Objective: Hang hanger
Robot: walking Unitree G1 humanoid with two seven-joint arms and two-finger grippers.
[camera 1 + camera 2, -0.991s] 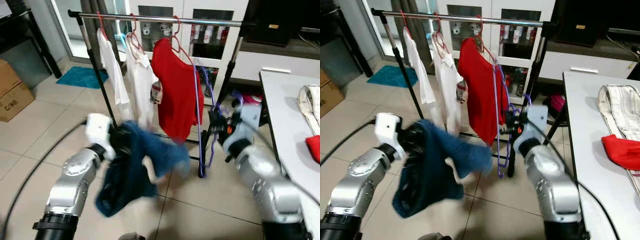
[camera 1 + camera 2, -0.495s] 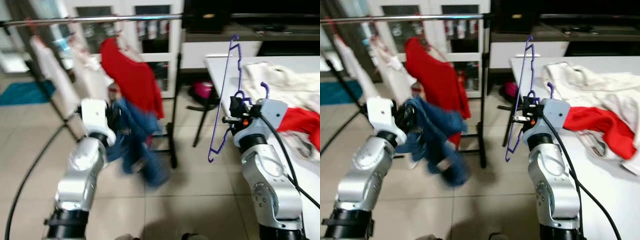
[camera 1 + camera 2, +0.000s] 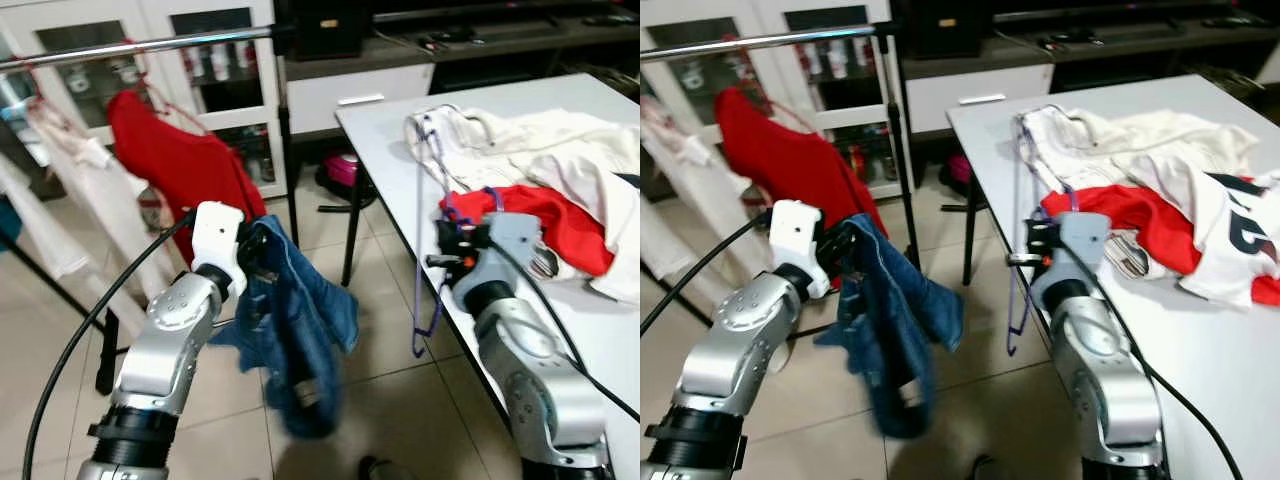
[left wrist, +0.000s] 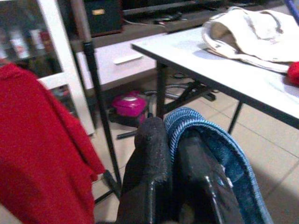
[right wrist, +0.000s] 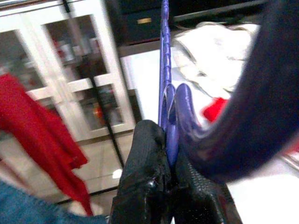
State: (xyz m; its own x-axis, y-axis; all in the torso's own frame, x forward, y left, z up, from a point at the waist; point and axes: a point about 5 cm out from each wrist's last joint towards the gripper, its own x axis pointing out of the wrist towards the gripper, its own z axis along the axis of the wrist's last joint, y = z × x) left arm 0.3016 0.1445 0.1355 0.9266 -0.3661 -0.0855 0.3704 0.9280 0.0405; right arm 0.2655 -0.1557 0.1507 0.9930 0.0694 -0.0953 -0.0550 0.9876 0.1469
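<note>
My right gripper (image 3: pixel 446 246) is shut on a purple hanger (image 3: pixel 419 240), which stands upright at the near left edge of the white table (image 3: pixel 380 130); the hanger (image 5: pixel 164 70) runs up between the black fingers (image 5: pixel 145 158). My left gripper (image 3: pixel 252 262) is shut on a blue denim garment (image 3: pixel 300 335) that droops toward the floor; its hem (image 4: pixel 187 122) is pinched between the fingers (image 4: pixel 152 154). The clothes rail (image 3: pixel 150 46) crosses the upper left, with a red shirt (image 3: pixel 170 160) and white garments (image 3: pixel 60 170) hanging from it.
White clothes (image 3: pixel 520 145) and a red cloth (image 3: pixel 545 215) lie heaped on the table at the right. A white cabinet with glass doors (image 3: pixel 200 70) stands behind the rail. A pink object (image 3: pixel 345 172) sits on the tiled floor under the table.
The whole view has swung right: the rail has slid toward the left edge and the table has come nearer. Both grippers keep their hold; the hanger sits about as high as before.
</note>
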